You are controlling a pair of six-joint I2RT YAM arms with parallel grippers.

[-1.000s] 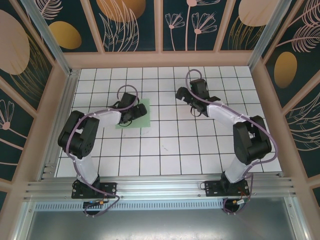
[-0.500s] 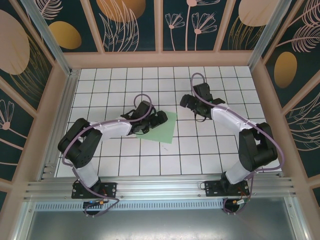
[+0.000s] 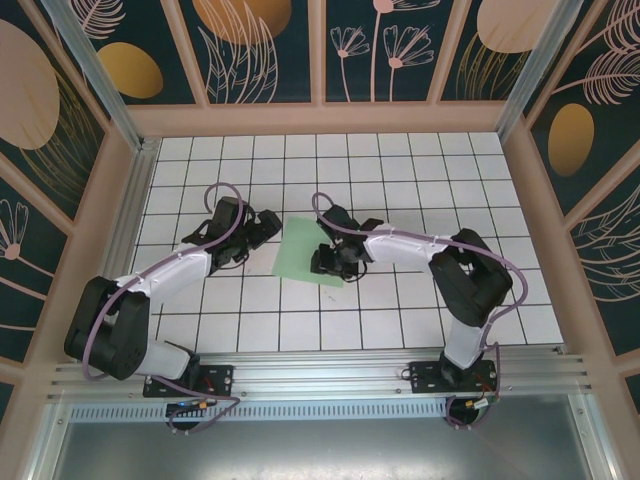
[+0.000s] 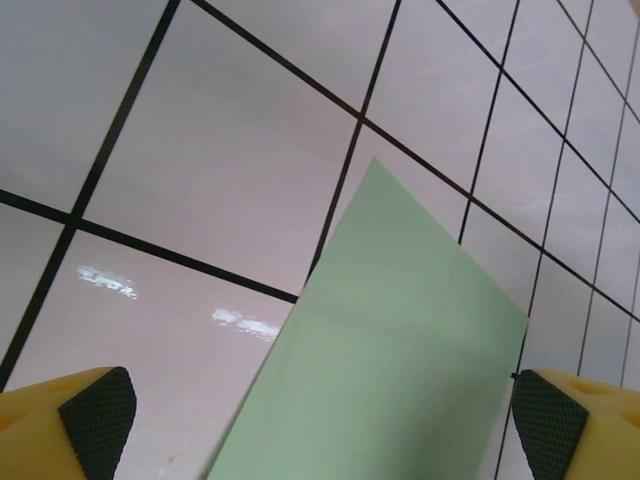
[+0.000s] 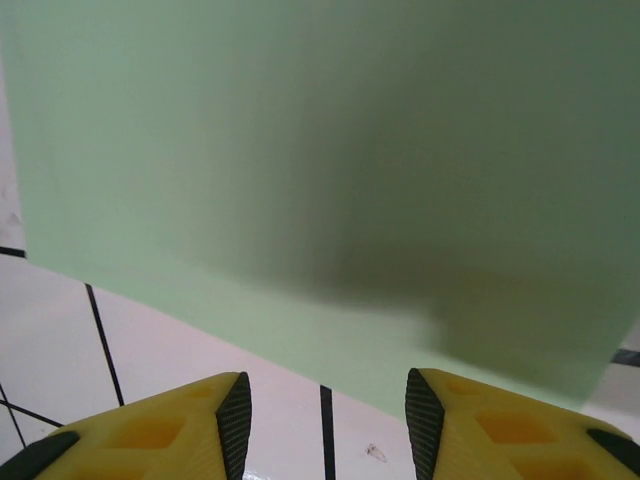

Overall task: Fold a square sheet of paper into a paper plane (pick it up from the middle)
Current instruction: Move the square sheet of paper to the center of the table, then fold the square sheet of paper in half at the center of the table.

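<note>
We see the left claw (image 3: 262, 226) released, its fingers (image 4: 95, 410) spread wide. The square sheet of paper (image 3: 300, 250) lies flat just ahead of it and runs in between the pads, one corner pointing away and a long straight edge slanting toward the left pad. The right claw (image 3: 327, 262) sits at the sheet's opposite side, half parted and gripping nothing. The sheet's edge crosses just ahead of its fingertips (image 5: 235, 410), with tile showing in the gap. Wide stretches of the white tiled table (image 3: 400, 320) surround both claws.
</note>
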